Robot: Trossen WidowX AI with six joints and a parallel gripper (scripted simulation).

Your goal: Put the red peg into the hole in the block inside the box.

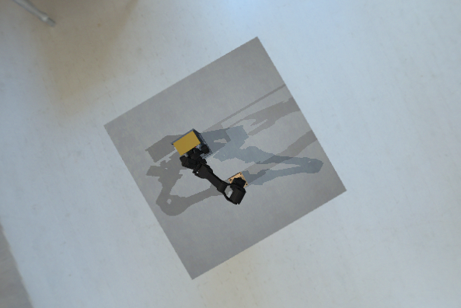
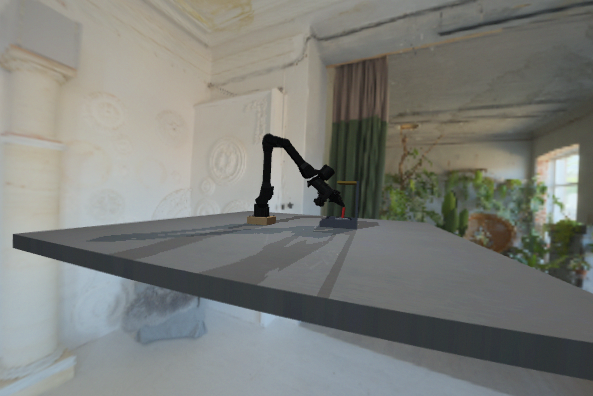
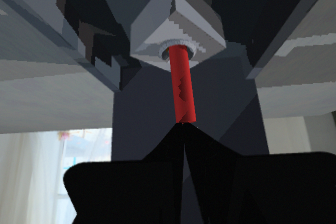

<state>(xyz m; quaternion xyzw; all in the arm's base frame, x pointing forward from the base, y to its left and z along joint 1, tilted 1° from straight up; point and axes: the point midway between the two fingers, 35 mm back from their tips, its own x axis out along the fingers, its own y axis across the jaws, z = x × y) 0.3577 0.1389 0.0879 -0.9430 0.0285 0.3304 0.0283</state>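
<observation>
The red peg point(image 2: 343, 212) point(image 3: 183, 85) stands with its lower end in the hole of the grey block point(image 3: 206, 25) and most of its length above it. It leans slightly in the wrist view. My gripper point(image 2: 342, 205) point(image 3: 182, 128) is shut, with its fingertips together at the peg's top end and nothing seen between them. Whether they touch the peg is hard to tell. The fingertips are below the yellow roof point(image 1: 186, 142) point(image 2: 347, 182), which hides them in the top view. The box point(image 2: 332, 223) is dark, with a tall back wall point(image 2: 356, 202) point(image 3: 135, 117).
Low side walls of the box point(image 3: 97, 62) point(image 3: 270, 45) run on both sides of the block in the wrist view. The arm's wooden base point(image 1: 234, 180) point(image 2: 261, 220) stands on the grey table point(image 1: 202, 241) point(image 2: 430, 280). Arm shadows cross the table.
</observation>
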